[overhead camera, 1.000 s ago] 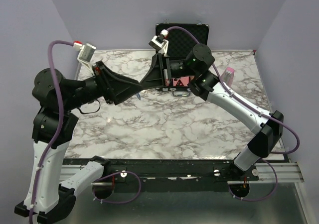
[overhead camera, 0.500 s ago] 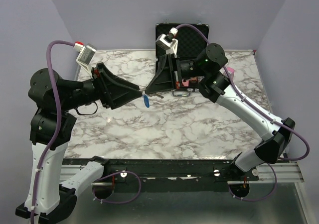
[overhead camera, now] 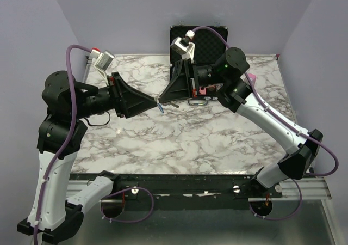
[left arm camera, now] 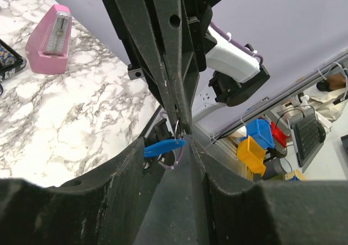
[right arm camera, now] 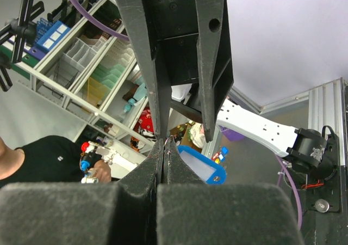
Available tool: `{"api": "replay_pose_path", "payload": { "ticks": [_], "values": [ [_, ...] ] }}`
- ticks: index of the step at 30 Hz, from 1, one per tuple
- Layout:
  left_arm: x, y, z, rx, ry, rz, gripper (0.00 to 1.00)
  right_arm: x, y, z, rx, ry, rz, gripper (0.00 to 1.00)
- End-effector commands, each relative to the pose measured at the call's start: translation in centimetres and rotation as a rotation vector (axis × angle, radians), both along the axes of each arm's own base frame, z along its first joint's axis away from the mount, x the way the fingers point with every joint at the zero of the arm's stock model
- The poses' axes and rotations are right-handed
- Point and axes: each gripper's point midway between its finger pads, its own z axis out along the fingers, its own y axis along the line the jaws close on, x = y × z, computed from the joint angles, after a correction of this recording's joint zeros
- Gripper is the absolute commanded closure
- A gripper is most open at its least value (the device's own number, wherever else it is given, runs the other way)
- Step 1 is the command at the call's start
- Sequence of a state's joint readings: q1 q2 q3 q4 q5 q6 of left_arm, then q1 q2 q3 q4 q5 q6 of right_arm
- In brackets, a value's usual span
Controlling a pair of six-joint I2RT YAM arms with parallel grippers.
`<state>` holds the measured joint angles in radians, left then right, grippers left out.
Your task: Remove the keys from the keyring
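Right claw [right arm camera: 163, 145] — closed, pinching the thin keyring [left arm camera: 178, 127] at its tips. Left claw [left arm camera: 169, 155] — half-open, its fingers straddling the blue key [left arm camera: 162, 147], which lies just below the ring, against one finger, in mid-air above the marbled desk [overhead camera: 185, 139].

Right gripper [right arm camera: 163, 149] pinched shut, blue key [right arm camera: 200, 167] beside it, left gripper [right arm camera: 182, 135] fingers parted above

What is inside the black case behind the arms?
The black case stands open; its raised lid shows dark foam. The right arm covers its lower half, so contents are hidden.
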<state>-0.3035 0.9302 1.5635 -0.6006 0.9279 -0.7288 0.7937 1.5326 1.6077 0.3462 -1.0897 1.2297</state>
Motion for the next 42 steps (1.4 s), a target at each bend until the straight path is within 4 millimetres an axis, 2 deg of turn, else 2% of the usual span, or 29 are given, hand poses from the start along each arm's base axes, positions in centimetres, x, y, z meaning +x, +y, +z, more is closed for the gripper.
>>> {"api": "replay_pose_path", "payload": {
  "ticks": [1,12,19,24,28,37,38,40,42],
  "values": [
    [-0.1,0.1,-0.6,0.019,-0.001,0.006,0.55,-0.4,-0.3,0.1,-0.003,0.001,0.008,0.99],
    [-0.3,-0.6,-0.1,0.019,-0.004,-0.034,0.6,-0.2,-0.3,-0.2,-0.003,0.017,-0.007,0.99],
    [-0.4,-1.0,-0.6,0.033,0.007,-0.055,0.77,-0.3,-0.3,-0.2,-0.002,0.02,-0.009,0.99],
    [-0.5,-1.1,-0.7,0.033,0.007,-0.065,0.85,-0.5,-0.4,-0.4,-0.006,0.03,0.003,0.99],
    [-0.3,-1.3,-0.9,0.026,0.017,-0.069,1.0,-0.8,-0.6,-0.6,-0.006,0.049,0.034,0.99],
    [0.1,-1.1,-0.6,0.021,-0.001,-0.025,1.0,-1.0,-0.7,-0.7,-0.005,0.061,0.052,0.99],
    [0.2,-1.1,-0.6,0.019,0.002,-0.017,1.0,-1.0,-0.7,-0.6,-0.004,0.063,0.052,0.98],
    [0.4,-1.0,-0.3,0.008,0.0,0.001,1.0,-0.8,-0.5,-0.7,-0.004,0.069,0.05,0.86],
    [0.5,-1.0,-0.1,-0.003,-0.004,0.01,1.0,-0.8,-0.5,-0.7,0.002,0.072,0.054,0.79]
  ]
}}
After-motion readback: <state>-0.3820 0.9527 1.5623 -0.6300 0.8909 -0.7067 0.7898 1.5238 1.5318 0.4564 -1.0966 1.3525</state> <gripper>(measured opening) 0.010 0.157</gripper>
